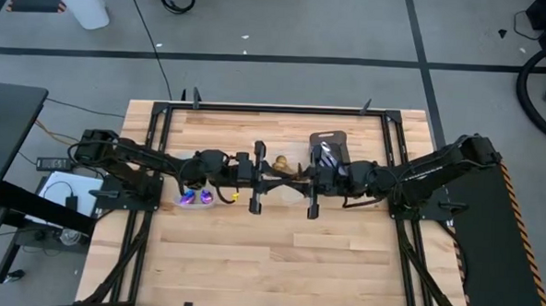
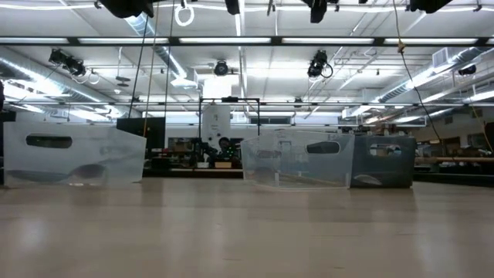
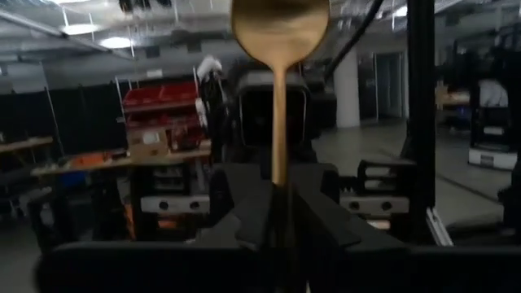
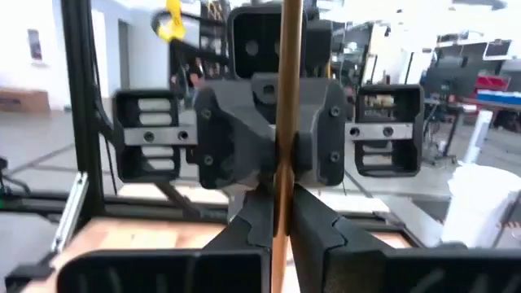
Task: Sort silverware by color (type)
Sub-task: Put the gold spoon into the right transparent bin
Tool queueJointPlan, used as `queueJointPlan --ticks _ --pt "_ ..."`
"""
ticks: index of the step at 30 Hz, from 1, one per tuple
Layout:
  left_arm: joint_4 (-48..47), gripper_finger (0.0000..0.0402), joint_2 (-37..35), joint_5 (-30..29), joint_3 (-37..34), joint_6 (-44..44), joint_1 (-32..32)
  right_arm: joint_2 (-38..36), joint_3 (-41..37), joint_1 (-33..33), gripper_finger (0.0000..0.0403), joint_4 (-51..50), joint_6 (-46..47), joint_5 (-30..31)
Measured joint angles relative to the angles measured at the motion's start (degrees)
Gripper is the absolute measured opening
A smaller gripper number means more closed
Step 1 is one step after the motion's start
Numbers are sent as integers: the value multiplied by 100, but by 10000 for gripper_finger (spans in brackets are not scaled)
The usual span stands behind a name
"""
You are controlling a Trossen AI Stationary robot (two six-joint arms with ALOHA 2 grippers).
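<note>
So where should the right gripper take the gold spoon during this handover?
On the bare handle, coming from the side, facing the left gripper. The gold spoon stands upright between the left gripper and right gripper; its slim straight handle fits shut fingers, the bowl doesn't.

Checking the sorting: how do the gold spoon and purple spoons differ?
The gold spoon is one piece, in the air, its handle gripped by the right hand, opposite the left hand; the purple spoons are several, lying low beside the left arm. Both are shiny.

Wooden table; clear containers and dark tray on it.
</note>
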Motion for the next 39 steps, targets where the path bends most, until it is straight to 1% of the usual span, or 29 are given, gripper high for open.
queueJointPlan --ticks 3,7,13,15,18,22,27,33,35,39 --pt "-541 87 -133 -41 0 30 -2 -98 0 18 28 -484 107 299" --pt "-1780 118 -523 -297 -1 46 -2 -335 0 17 44 -1493 498 1040" --pt "-3432 125 -879 -1002 -4 -208 -6 -451 0 -44 41 -2641 985 1866" --pt "-3910 125 -906 -1079 -2 -405 -2 -451 0 -118 40 -3044 1245 2080" --pt "-4523 125 -940 -1083 -5 -639 -4 -451 0 -238 40 -3545 1640 2244" --pt "-5327 125 -941 -1077 -4 -1109 -27 -448 0 -365 40 -3769 2001 2208" --pt "-6129 125 -941 -1082 -4 -1516 -106 -374 2 -543 40 -3784 2414 1619" --pt "-6412 125 -941 -1080 -4 -1836 -105 25 2 -765 41 -3950 2948 1112" --pt "-6440 125 -941 -1084 -4 -1939 -105 213 2 -868 40 -3957 3139 825" --pt "-6456 125 -941 -1075 -4 -1954 -109 527 2 -1045 40 -4007 3345 506"
